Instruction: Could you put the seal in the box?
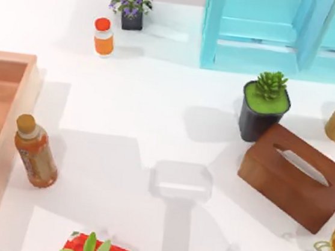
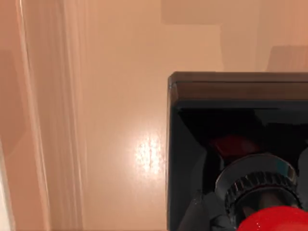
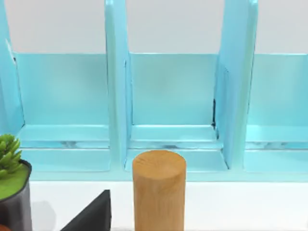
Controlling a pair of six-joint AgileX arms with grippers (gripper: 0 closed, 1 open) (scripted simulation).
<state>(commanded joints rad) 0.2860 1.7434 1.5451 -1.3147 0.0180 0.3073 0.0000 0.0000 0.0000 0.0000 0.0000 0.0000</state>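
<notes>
- In the left wrist view the seal (image 2: pixel 240 159) is seen from above, its black square base hanging over the orange-tan floor of the box (image 2: pixel 120 120), with the red knob at the near edge of that view.
- The seal is judged to be carried by the left arm over the box, so that it can be lowered inside; whether the base already rests on the floor cannot be told.
- The left tool itself is hidden, so how far it is open, and whether it grips the knob, cannot be told.
- In the top view the box (image 1: pixel 17 114) lies at the tabletop's left edge, with a tea bottle (image 1: pixel 35 153) just beside its wall.
- The right wrist view faces a turquoise shelf (image 3: pixel 168 96) and a wooden cylinder (image 3: pixel 159 192), which suggests a parked right arm.
</notes>
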